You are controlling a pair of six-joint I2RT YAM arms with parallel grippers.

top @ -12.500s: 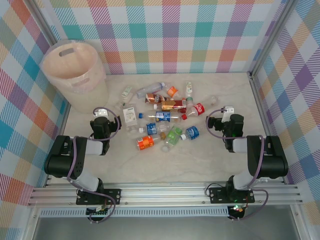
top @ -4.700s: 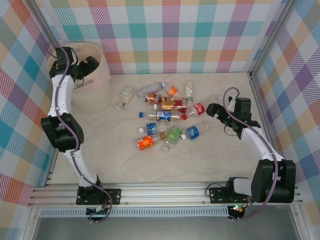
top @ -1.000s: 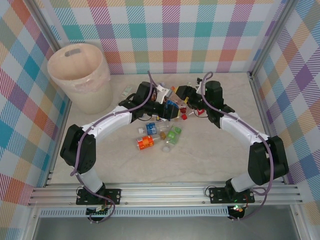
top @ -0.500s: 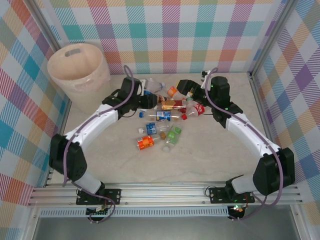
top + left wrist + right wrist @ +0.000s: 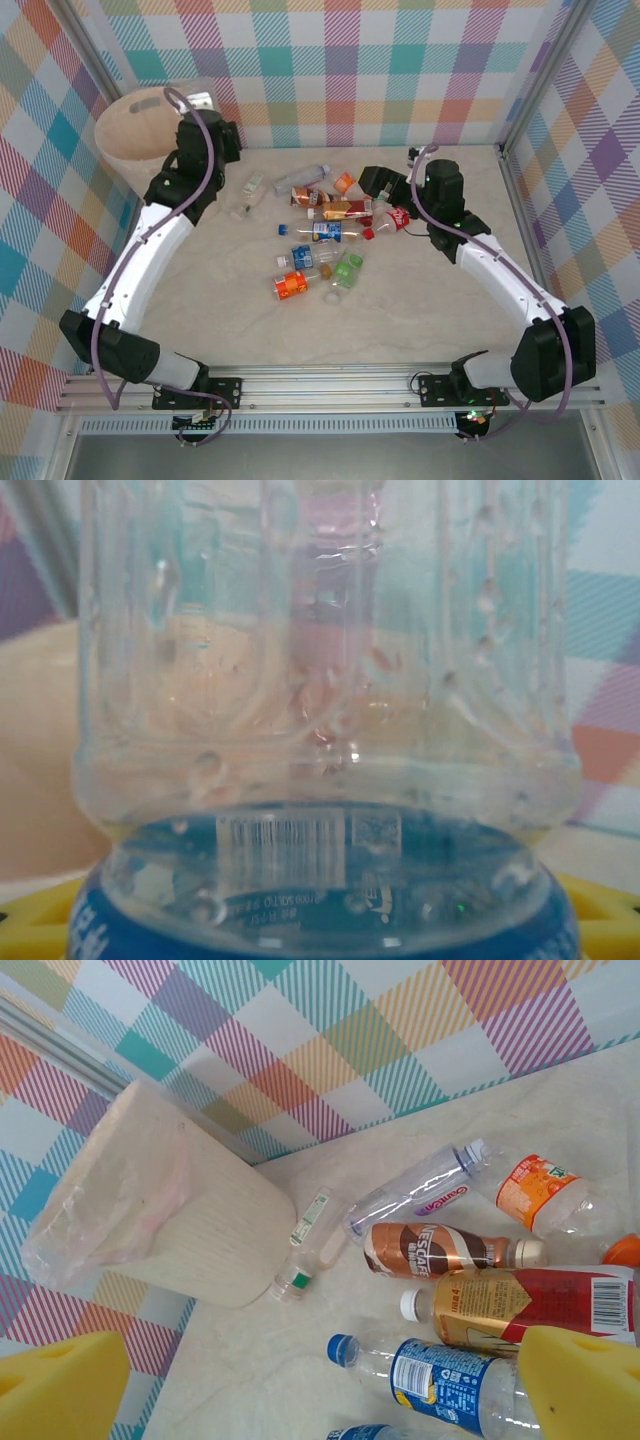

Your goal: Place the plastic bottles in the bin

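My left gripper (image 5: 210,138) hovers at the right rim of the pale pink-beige bin (image 5: 128,128), shut on a clear bottle with a blue label (image 5: 320,780). That bottle stands between the yellow pads (image 5: 28,925), with the bin blurred behind it. The other plastic bottles (image 5: 330,232) lie scattered mid-table. Among them are an orange-labelled one (image 5: 291,286), a green one (image 5: 348,268) and a red one (image 5: 397,217). My right gripper (image 5: 373,183) hangs open over the pile's back right, with nothing between its yellow pads (image 5: 580,1380). Below it lie a brown bottle (image 5: 435,1248) and a blue-labelled bottle (image 5: 450,1375).
The bin (image 5: 150,1210) stands in the back left corner against the plaid walls. A small clear bottle with a green band (image 5: 305,1250) lies just beside its base. A metal frame post (image 5: 510,180) borders the right side. Bare table (image 5: 300,330) stretches in front of the pile.
My left arm has swung from the pile's back left up to the bin's rim, carrying the blue-labelled bottle. My right gripper has barely shifted and stays open.
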